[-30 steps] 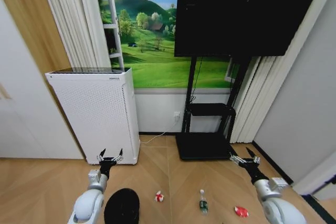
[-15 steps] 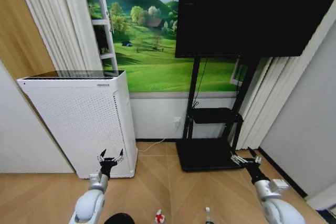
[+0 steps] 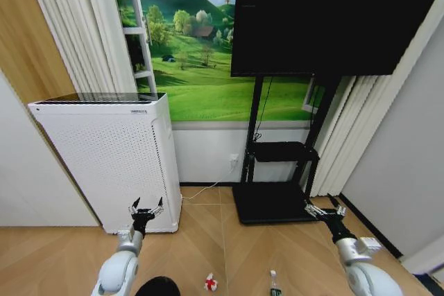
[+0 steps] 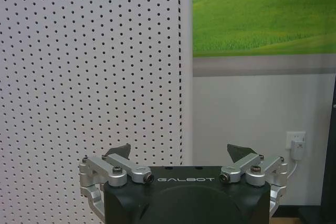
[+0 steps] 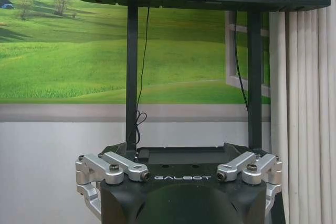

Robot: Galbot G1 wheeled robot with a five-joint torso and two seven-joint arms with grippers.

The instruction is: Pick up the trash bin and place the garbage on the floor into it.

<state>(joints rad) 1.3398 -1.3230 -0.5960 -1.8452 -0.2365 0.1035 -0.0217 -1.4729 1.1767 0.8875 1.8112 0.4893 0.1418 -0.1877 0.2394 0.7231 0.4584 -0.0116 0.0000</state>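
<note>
Left claw (image 3: pixel 146 207) & right claw (image 3: pixel 323 210) both open, held up, holding nothing. Trash bin (image 3: pixel 157 287), wrapper (image 3: pixel 210 283), bottle (image 3: pixel 275 284) on floor (image 3: pixel 229 254) below.

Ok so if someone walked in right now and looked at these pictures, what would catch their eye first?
Probably the big black screen on its stand at upper right, against the bright green hillside mural. Next, the tall white perforated appliance on the left. Low down, the left gripper and right gripper are held out open, with the trash bin, a red-and-white wrapper and a small bottle at the bottom edge.
</note>
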